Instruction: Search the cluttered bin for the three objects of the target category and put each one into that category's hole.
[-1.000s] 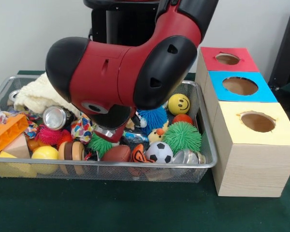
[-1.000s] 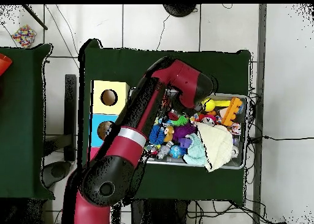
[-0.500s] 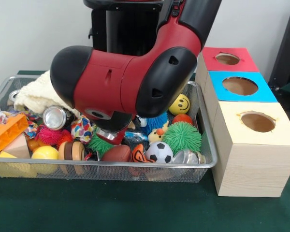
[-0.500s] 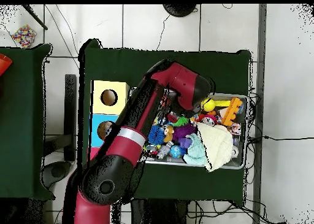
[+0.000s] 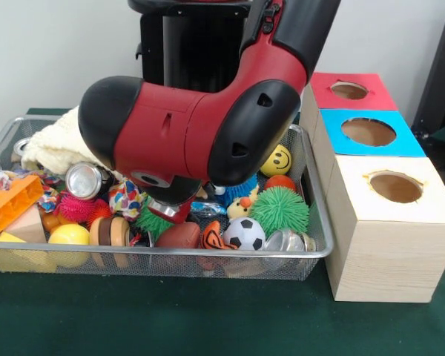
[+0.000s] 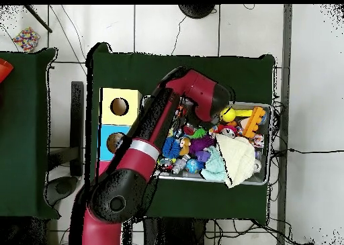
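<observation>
A wire bin (image 5: 316, 251) is packed with toys. Along its near side lie a brown football (image 5: 179, 236), a soccer ball (image 5: 244, 233) and a yellow ball (image 5: 69, 234). Further back are a smiley ball (image 5: 276, 159), an orange ball (image 5: 281, 182), a green spiky ball (image 5: 280, 209) and a blue spiky ball (image 5: 239, 185). My gripper (image 5: 170, 212) reaches down among the toys just behind the football, beside a small green spiky ball (image 5: 153, 222). The bulky red wrist (image 5: 193, 133) hides most of it. In the overhead view the arm (image 6: 201, 98) covers the bin's (image 6: 263, 178) left part.
Three boxes stand right of the bin, with holes in a red top (image 5: 348, 90), a blue top (image 5: 368, 132) and a yellow top (image 5: 395, 187). A cream cloth (image 5: 53, 147), a silver can (image 5: 84, 180), an orange block (image 5: 11, 204) and a wooden wedge (image 5: 26, 225) fill the bin's left side.
The wrist has shifted slightly to the right and lowered a little in the front view. The gripper stays low among the toys; nothing in the bin has visibly moved.
</observation>
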